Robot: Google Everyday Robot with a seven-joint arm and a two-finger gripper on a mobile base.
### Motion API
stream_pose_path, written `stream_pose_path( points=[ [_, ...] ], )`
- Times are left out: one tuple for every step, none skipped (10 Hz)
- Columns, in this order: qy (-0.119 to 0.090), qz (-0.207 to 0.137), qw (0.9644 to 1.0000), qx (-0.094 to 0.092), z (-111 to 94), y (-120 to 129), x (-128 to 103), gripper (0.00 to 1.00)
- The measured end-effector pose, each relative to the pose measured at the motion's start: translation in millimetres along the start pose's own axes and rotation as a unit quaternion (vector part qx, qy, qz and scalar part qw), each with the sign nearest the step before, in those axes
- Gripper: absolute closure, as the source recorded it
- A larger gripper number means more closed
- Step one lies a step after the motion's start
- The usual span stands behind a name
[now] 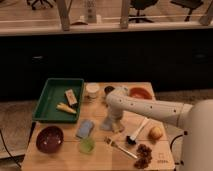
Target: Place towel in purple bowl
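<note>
The towel point(85, 128) is a small blue folded cloth lying on the wooden table point(100, 160), left of centre. The purple bowl point(49, 138) sits at the front left corner, upright and empty. My gripper point(112, 123) hangs from the white arm point(150, 107) that reaches in from the right. It points down at the table just to the right of the towel, a short gap away from it. Nothing shows in its grasp.
A green tray point(50, 97) with a yellow item and a small block is at the back left. A green cup point(87, 145), a fork point(120, 147), a brush point(135, 134), an orange fruit point(155, 132), dark snacks point(143, 155), a white cup point(92, 90) and an orange bowl point(140, 92) lie around.
</note>
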Motion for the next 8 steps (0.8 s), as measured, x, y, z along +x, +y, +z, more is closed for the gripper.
stream_pose_path(
  points=[
    [0.000,-0.001,1.0000,0.000,-2.8,-0.3,-0.2,0.83],
    [0.000,-0.001,1.0000,-0.001,-4.7,0.8,-0.4,0.94],
    [0.001,0.000,1.0000,-0.004,-4.7,2.6,0.6,0.98],
    [0.001,0.001,1.0000,-0.004,-4.8,3.0,1.4,1.00],
    [0.001,0.003,1.0000,-0.006,-3.2,-0.7,2.1,1.00],
    [0.002,0.003,1.0000,-0.007,-2.4,-2.4,1.4,1.00],
    [0.000,0.005,1.0000,-0.008,-2.2,-3.0,1.8,1.00],
    [0.000,0.007,1.0000,-0.007,-2.5,-4.2,2.6,1.00]
  ],
)
